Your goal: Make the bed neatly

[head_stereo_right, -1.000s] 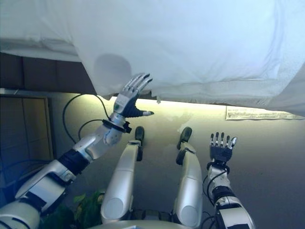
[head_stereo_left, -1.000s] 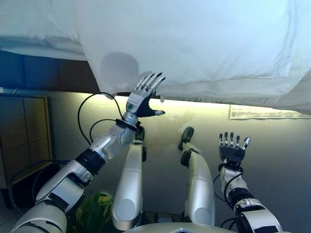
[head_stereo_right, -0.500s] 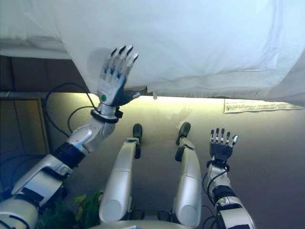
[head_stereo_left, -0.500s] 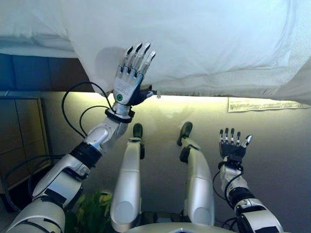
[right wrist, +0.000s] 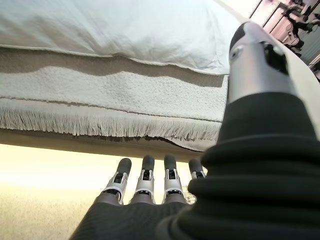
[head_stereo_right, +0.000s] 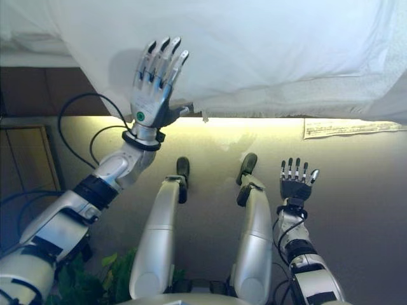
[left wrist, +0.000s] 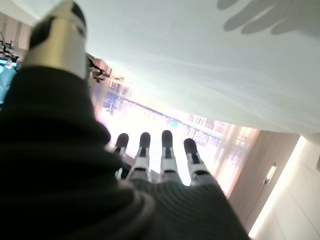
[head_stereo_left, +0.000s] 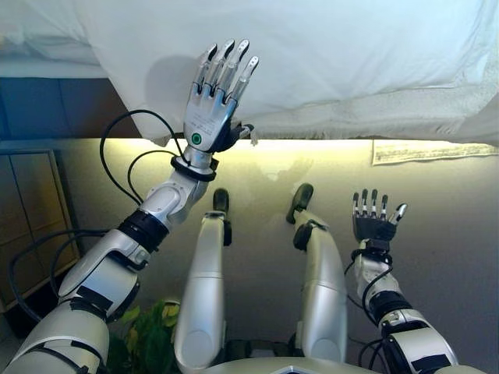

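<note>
With the left hand (head_stereo_left: 210, 109) spread in the air above the hanging corner of the white duvet (head_stereo_left: 327, 54) and the right hand (head_stereo_left: 374, 226) open below, a push without grip may bunch the cloth.

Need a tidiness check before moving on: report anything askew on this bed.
The white duvet hangs off the bed's edge unevenly, its corner drooping by the open left hand. A fringed blanket sticks out beneath it. The right hand is open, away from the bedding.
</note>
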Robot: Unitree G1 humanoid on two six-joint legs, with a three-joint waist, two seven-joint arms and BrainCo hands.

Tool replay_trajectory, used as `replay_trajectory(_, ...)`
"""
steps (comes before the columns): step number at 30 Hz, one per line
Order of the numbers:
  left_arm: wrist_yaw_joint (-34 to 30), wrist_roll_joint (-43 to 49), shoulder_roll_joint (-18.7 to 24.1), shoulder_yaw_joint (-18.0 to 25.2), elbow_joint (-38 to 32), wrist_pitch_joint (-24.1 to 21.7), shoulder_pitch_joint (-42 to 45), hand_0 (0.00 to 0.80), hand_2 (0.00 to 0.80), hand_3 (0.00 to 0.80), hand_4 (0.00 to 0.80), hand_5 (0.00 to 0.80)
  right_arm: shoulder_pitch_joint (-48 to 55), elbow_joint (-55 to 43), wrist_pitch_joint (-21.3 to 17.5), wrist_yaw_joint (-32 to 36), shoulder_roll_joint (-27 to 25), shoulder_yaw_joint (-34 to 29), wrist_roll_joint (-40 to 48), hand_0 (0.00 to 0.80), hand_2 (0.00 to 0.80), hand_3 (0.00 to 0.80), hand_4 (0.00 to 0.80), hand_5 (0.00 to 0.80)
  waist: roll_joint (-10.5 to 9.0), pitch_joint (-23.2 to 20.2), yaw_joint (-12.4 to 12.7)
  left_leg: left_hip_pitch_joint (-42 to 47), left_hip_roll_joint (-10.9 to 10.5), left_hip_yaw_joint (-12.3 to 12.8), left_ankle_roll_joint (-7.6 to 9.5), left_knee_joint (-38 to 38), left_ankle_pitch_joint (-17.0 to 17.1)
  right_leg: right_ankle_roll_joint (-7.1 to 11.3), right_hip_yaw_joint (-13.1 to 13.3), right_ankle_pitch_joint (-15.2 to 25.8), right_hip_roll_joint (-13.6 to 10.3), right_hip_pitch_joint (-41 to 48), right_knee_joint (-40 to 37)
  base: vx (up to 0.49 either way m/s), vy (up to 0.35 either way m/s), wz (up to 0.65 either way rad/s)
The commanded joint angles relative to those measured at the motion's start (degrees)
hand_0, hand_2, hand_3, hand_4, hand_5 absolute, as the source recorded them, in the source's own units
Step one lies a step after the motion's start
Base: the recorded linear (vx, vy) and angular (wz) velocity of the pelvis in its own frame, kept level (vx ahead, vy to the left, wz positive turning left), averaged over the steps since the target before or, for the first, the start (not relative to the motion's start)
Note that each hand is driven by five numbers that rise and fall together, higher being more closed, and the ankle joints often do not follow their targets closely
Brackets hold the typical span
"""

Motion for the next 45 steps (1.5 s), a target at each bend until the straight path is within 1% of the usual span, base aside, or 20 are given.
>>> replay_trajectory(1,1.5,1.4,-3.1,1.6,-1.1,1.4,-3.3,0.000,0.000,0.000,0.000,0.000,2.6,-4.4,-0.8,2.2,-3.1,-0.1,1.3,0.000,0.000,0.000,0.000,0.000,2.46,0.4,1.0,-1.8,-3.2,-1.5,0.94,-2.6,5.3,6.73,-0.1,-0.1,-0.9,-1.5,11.8,-0.041,-0.017,-0.07)
replay_trajectory(5,0.2,3.5,-3.6,1.9,-1.9,3.9,-3.9,0.000,0.000,0.000,0.000,0.000,3.2,-6.8,-1.9,2.1,-2.8,-0.3,1.3,0.000,0.000,0.000,0.000,0.000,2.82,0.4,0.6,-3.5,-3.5,-0.7,1.03,1.8,3.0,6.54,0.4,-1.4,-1.2,-2.9,15.0,-0.047,-0.010,-0.07)
replay_trajectory(7,-1.1,4.3,-3.7,1.9,-1.7,3.5,-4.4,0.000,0.000,0.000,0.000,0.000,3.2,-7.2,-1.8,2.1,-2.9,-0.5,1.3,0.000,0.000,0.000,0.000,0.000,3.03,0.4,0.6,-4.5,-3.6,-0.5,1.01,4.0,1.8,6.49,0.9,-2.0,-1.5,-3.8,16.7,-0.045,-0.005,-0.03)
replay_trajectory(11,-7.3,3.4,-3.9,1.3,-1.3,2.4,-5.4,0.000,0.000,0.000,0.000,0.000,3.3,-7.0,-0.5,1.7,-2.8,-0.6,1.3,0.000,0.000,0.000,0.000,0.000,3.24,0.4,0.2,-5.4,-3.4,0.0,1.22,7.3,-0.2,6.42,2.2,-2.4,-1.4,-4.6,18.4,0.007,-0.004,-0.03)
replay_trajectory(16,-14.0,7.0,-4.3,-0.3,-1.4,2.1,-6.8,0.000,0.000,0.000,0.000,0.000,3.1,-4.9,2.0,3.5,-3.0,-0.5,1.3,0.000,0.000,0.000,0.000,0.000,3.14,0.4,-0.2,-5.4,-2.8,0.2,1.04,7.7,-0.7,7.22,2.6,-0.8,-1.4,-4.7,17.2,0.031,-0.006,-0.08)
replay_trajectory(17,-14.9,6.1,-4.4,-0.7,-1.5,1.6,-7.2,0.000,0.000,0.000,0.000,0.000,3.1,-4.5,2.1,4.1,-3.1,-0.3,1.3,0.000,0.000,0.000,0.000,0.000,3.12,0.4,-0.4,-5.3,-2.7,0.4,1.12,7.4,-0.6,7.35,2.5,-0.4,-1.2,-4.7,16.7,0.013,-0.002,-0.08)
replay_trajectory(21,-19.6,5.2,-4.6,-2.1,-2.0,3.4,-9.1,0.000,0.000,0.000,0.000,0.000,2.8,-5.1,1.4,4.0,-3.7,0.2,1.3,0.000,0.000,0.000,0.000,0.000,2.87,0.4,-1.0,-5.9,-2.7,0.8,1.18,7.1,-0.6,7.69,2.3,0.5,-1.0,-5.2,15.3,-0.017,0.005,-0.16)
replay_trajectory(23,-24.6,6.2,-4.3,-3.5,-1.5,3.3,-10.9,0.000,0.000,0.000,0.000,0.000,2.4,-4.9,1.4,3.7,-4.0,0.5,1.3,0.000,0.000,0.000,0.000,0.000,2.72,0.4,-1.3,-6.5,-2.4,0.9,1.18,7.2,-0.6,7.69,2.5,0.9,-0.8,-5.6,15.0,-0.013,0.018,-0.14)
replay_trajectory(25,-28.7,8.3,-4.4,-5.7,-0.8,5.3,-12.3,0.000,0.000,0.000,0.000,0.000,2.2,-6.0,0.7,2.1,-3.9,0.9,1.3,0.000,0.000,0.000,0.000,0.000,2.51,0.4,-1.9,-7.1,-1.9,1.0,1.38,8.1,-0.6,7.45,2.9,0.8,-0.3,-6.1,15.3,0.010,0.036,-0.09)
replay_trajectory(27,-30.8,8.2,-5.0,-7.2,-0.3,10.1,-12.7,0.000,0.000,0.000,0.000,0.000,1.5,-7.8,-0.8,-0.7,-4.0,1.7,1.3,0.000,0.000,0.000,0.000,0.000,2.38,0.4,-2.3,-7.3,-1.5,1.4,1.53,8.9,-0.6,7.32,3.2,1.0,-0.3,-6.2,15.7,0.028,0.051,-0.15)
replay_trajectory(28,-30.9,6.8,-5.1,-7.5,0.2,11.6,-12.8,0.000,0.000,0.000,0.000,0.000,1.1,-7.9,-1.2,-1.4,-3.9,1.9,1.3,0.000,0.000,0.000,0.000,0.000,2.35,0.4,-2.3,-7.3,-1.4,1.5,1.54,9.2,-0.6,7.30,3.2,1.0,-0.4,-6.3,15.8,0.020,0.056,-0.21)
replay_trajectory(29,-30.0,2.4,-5.3,-7.6,1.6,14.2,-13.1,0.000,0.000,0.000,0.000,0.000,0.0,-7.6,-1.9,-2.1,-3.9,2.3,1.3,0.000,0.000,0.000,0.000,0.000,2.41,0.4,-2.2,-7.2,-1.1,1.8,1.60,9.4,-0.5,7.24,3.1,1.0,-0.7,-6.1,16.1,0.008,0.046,-0.20)
replay_trajectory(31,-26.8,-1.0,-5.3,-7.5,2.9,15.8,-13.5,0.000,0.000,0.000,0.000,0.000,-1.0,-6.9,-2.1,-2.3,-4.1,2.3,1.3,0.000,0.000,0.000,0.000,0.000,2.70,0.4,-2.2,-7.0,-0.9,2.1,1.64,9.3,-0.3,7.14,3.0,0.8,-0.9,-6.0,16.3,-0.001,0.056,-0.07)
replay_trajectory(33,-22.7,-6.6,-5.2,-6.7,4.0,15.5,-13.2,0.000,0.000,0.000,0.000,0.000,-1.9,-6.1,-2.4,-2.2,-4.2,2.7,1.3,0.000,0.000,0.000,0.000,0.000,3.11,0.4,-2.0,-6.8,-0.9,2.4,1.78,9.4,-0.4,6.98,3.2,0.6,-1.1,-5.9,16.6,-0.002,0.053,0.00)
replay_trajectory(34,-18.9,-10.4,-5.4,-5.7,4.9,14.4,-12.9,0.000,0.000,0.000,0.000,0.000,-2.1,-5.7,-2.7,-2.2,-4.1,2.9,1.3,0.000,0.000,0.000,0.000,0.000,3.48,0.4,-1.8,-6.6,-0.9,2.6,1.93,9.6,-0.5,6.85,3.3,0.3,-1.2,-5.8,16.9,-0.002,0.068,0.01)
replay_trajectory(35,-17.5,-12.5,-5.1,-5.1,5.5,13.1,-12.8,0.000,0.000,0.000,0.000,0.000,-2.5,-5.1,-2.6,-2.0,-4.0,2.9,1.3,0.000,0.000,0.000,0.000,0.000,3.84,0.4,-1.6,-6.4,-1.0,2.7,1.92,9.6,-0.4,6.77,3.4,-0.2,-1.3,-5.8,17.6,-0.003,0.083,0.05)
replay_trajectory(37,-15.8,-12.5,-4.8,-3.7,6.6,10.8,-12.2,0.000,0.000,0.000,0.000,0.000,-2.7,-4.3,-2.5,-1.8,-3.9,3.1,1.3,0.000,0.000,0.000,0.000,0.000,4.52,0.4,-1.2,-6.0,-1.3,2.8,2.00,9.6,-0.4,6.44,3.4,-0.7,-1.5,-5.7,18.3,-0.006,0.107,0.10)
replay_trajectory(40,-15.0,-12.5,-4.2,-2.9,7.9,11.9,-11.3,0.000,0.000,0.000,0.000,0.000,-3.6,-3.8,-2.9,-2.3,-3.8,4.1,1.3,0.000,0.000,0.000,0.000,0.000,5.57,0.4,-0.8,-5.4,-1.6,2.9,2.02,9.6,0.1,6.06,3.7,-1.4,-1.8,-5.5,19.6,-0.008,0.112,0.17)
replay_trajectory(42,-14.5,-14.6,-3.7,-2.2,10.1,13.0,-11.3,0.000,0.000,0.000,0.000,0.000,-4.8,-3.1,-3.4,-2.8,-3.3,5.0,1.3,0.000,0.000,0.000,0.000,0.000,6.15,0.4,-0.4,-5.2,-1.5,3.0,1.87,9.5,0.6,5.84,4.0,-1.7,-2.0,-5.4,20.6,-0.007,0.088,0.16)
replay_trajectory(45,-14.2,-13.2,-3.5,-1.2,13.0,12.1,-11.3,0.000,0.000,0.000,0.000,0.000,-6.0,-2.1,-4.2,-3.8,-3.1,5.2,0.6,0.000,0.000,0.000,0.000,0.000,6.78,0.4,0.0,-5.1,-1.3,3.0,1.75,9.5,1.3,5.68,4.4,-2.2,-2.3,-5.5,22.1,-0.005,0.081,0.15)
